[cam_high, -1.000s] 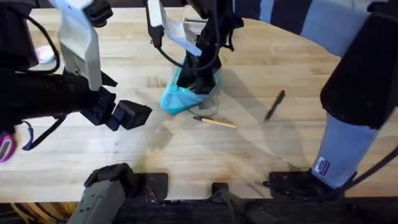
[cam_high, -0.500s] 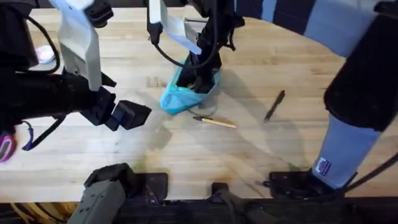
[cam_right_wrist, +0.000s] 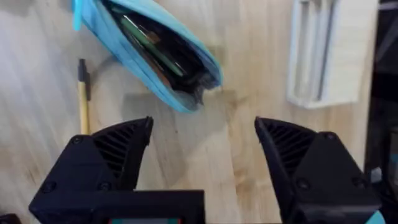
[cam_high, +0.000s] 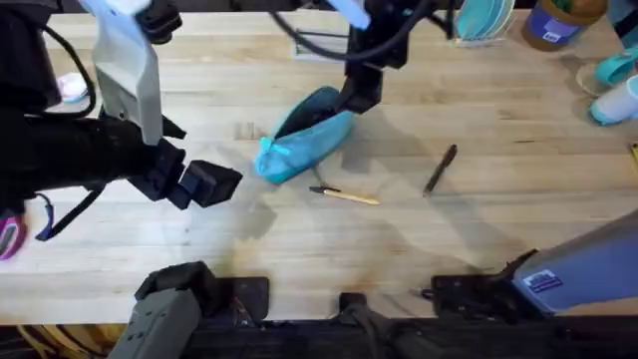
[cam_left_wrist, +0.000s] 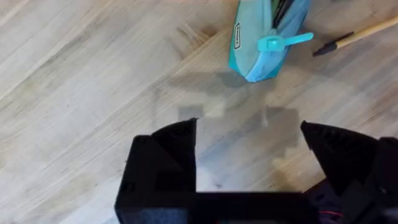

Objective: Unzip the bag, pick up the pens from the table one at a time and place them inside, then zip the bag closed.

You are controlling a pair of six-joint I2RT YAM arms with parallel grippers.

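Your turquoise pencil pouch (cam_high: 304, 145) lies unzipped mid-bench (cam_high: 449, 239), contents visible inside. Two pens: tan one (cam_high: 346, 195) just beside the pouch, dark one (cam_high: 440, 169) farther right. Both hands, left (cam_left_wrist: 249, 155) and right (cam_right_wrist: 202, 146), wide, empty.

one bag (cam_high: 304, 140), two pens (cam_high: 344, 195) (cam_high: 440, 169), one table (cam_high: 478, 229)

Black arms — white link panels (dark cables), 2 ribbed black grippers.

Lab: wooden bench (cam_high: 478, 249), robot arms.
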